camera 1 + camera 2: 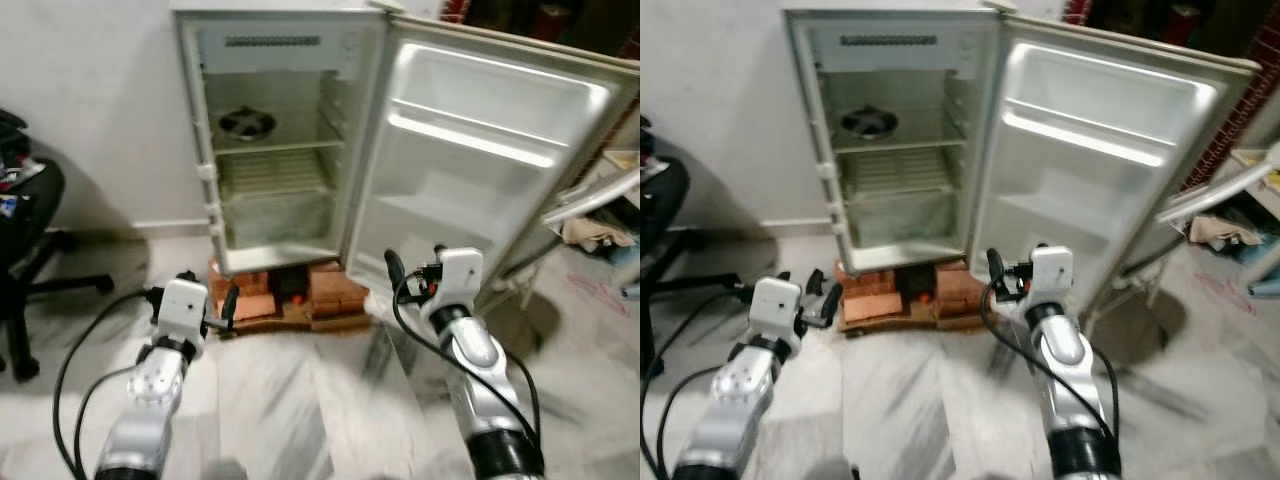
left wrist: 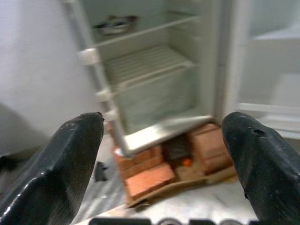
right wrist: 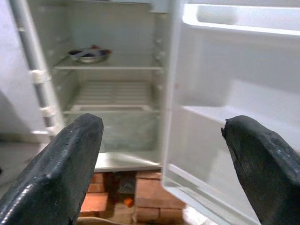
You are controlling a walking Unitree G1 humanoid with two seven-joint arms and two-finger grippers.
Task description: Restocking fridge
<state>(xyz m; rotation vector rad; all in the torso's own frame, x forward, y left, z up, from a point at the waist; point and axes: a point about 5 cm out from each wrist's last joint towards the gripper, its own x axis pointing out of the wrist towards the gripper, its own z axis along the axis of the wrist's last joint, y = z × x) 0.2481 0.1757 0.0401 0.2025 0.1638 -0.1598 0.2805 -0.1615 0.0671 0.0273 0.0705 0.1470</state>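
A small white fridge [image 1: 275,150] stands open against the wall, its door [image 1: 480,170] swung out to the right with bare door shelves. A metal bowl [image 1: 246,122] sits on the upper solid shelf, and the lower shelf and crisper hold nothing I can see. My left gripper [image 1: 208,295] hovers low, left of the fridge's base, open with nothing in it. My right gripper [image 1: 415,270] is held in front of the door's lower edge, also open and holding nothing. In both wrist views the black fingers [image 2: 70,154] [image 3: 70,159] stand wide apart, framing the fridge interior.
The fridge rests on red bricks [image 1: 290,295] over a cardboard sheet on the marble floor. A black office chair [image 1: 25,230] stands at the left. A metal rack with cloth [image 1: 600,210] is at the right, behind the door.
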